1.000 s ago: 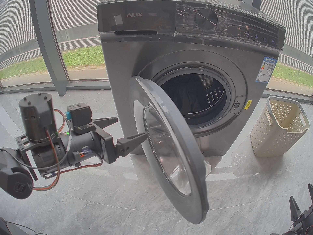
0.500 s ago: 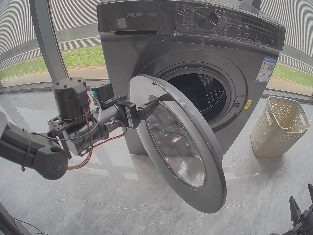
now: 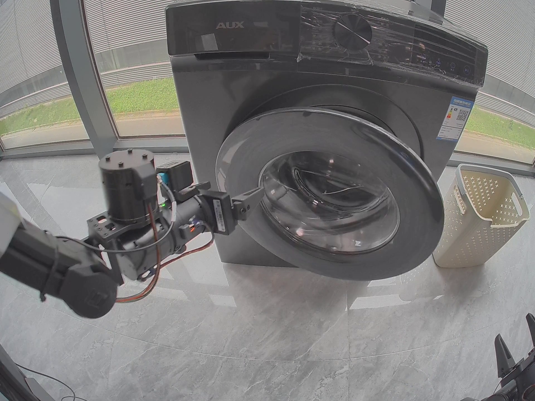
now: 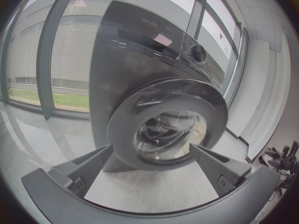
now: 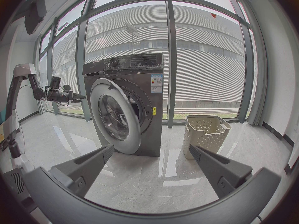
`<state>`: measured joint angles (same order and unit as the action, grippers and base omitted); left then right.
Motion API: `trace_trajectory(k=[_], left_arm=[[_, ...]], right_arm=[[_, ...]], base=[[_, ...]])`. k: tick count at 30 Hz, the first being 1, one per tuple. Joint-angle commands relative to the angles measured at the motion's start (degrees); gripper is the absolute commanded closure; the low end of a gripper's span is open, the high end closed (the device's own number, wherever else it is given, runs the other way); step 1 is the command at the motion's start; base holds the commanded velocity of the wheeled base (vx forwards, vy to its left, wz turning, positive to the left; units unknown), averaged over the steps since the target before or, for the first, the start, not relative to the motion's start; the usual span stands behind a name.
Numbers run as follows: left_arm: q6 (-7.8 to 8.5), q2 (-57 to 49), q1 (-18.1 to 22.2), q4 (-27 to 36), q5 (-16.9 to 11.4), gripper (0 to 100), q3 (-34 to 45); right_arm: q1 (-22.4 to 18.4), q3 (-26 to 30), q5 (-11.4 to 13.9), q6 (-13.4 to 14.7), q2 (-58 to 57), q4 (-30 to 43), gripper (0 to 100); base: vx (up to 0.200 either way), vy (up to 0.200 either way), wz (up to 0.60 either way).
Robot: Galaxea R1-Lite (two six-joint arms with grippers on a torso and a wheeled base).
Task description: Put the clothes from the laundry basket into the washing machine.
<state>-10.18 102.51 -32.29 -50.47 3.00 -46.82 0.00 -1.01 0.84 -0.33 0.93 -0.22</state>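
At the washing machine (image 3: 223,96), the door (image 3: 419,210) has swung nearly closed; left gripper (image 3: 237,189), released, beside its rim.

You had a dark grey washing machine (image 3: 212,101) with a glossy black panel (image 3: 234,34) and a silver-grey door (image 3: 412,196). Your laundry basket (image 3: 473,224) was cream, patterned with small holes. The floor (image 3: 251,335) was pale grey, marble-veined.
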Motion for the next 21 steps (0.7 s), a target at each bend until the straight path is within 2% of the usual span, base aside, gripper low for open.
trace_trajectory(k=[1,8,10,11,13,14,15,18,21], left_arm=[[1.57,-20.7,-2.0,4.7,0.2,0,15.4],[5.61,-43.8,-1.3,17.1,0.2,0,25.3],[6.05,-47.1,-1.3,19.3,0.2,0,26.0],[6.40,-52.4,-0.3,22.3,0.2,0,28.1],[6.75,-56.5,2.5,23.1,0.0,0,31.7],[6.75,-56.5,2.5,23.1,0.0,0,31.7],[8.07,-63.0,5.9,24.1,-0.5,0,35.1],[8.42,-67.7,7.2,25.5,-0.5,0,36.7],[8.51,-76.8,10.8,31.8,-0.4,0,36.9]], right_arm=[[0.0,1.0,0.0,0.0,-0.6,0.0,0],[0.0,1.0,0.0,0.0,-0.6,0.0,0],[0.1,1.0,0.0,0.0,-0.6,0.0,0],[0.1,1.0,0.0,0.0,-0.6,0.0,0],[0.0,1.0,0.0,0.0,-0.6,0.0,0],[0.0,1.0,0.0,0.0,-0.6,0.0,0],[0.0,1.0,0.0,0.0,-0.6,0.0,0],[0.0,1.0,0.0,0.0,-0.6,0.0,0],[0.0,1.0,-0.1,0.1,-0.6,0.0,0]], base=[[0.000,0.000,0.00],[0.000,0.000,0.00],[0.000,0.000,0.00],[0.000,0.000,0.00],[0.000,0.000,0.00],[0.000,0.000,0.00],[0.000,0.000,0.00],[0.000,0.000,0.00],[0.000,0.000,0.00]])
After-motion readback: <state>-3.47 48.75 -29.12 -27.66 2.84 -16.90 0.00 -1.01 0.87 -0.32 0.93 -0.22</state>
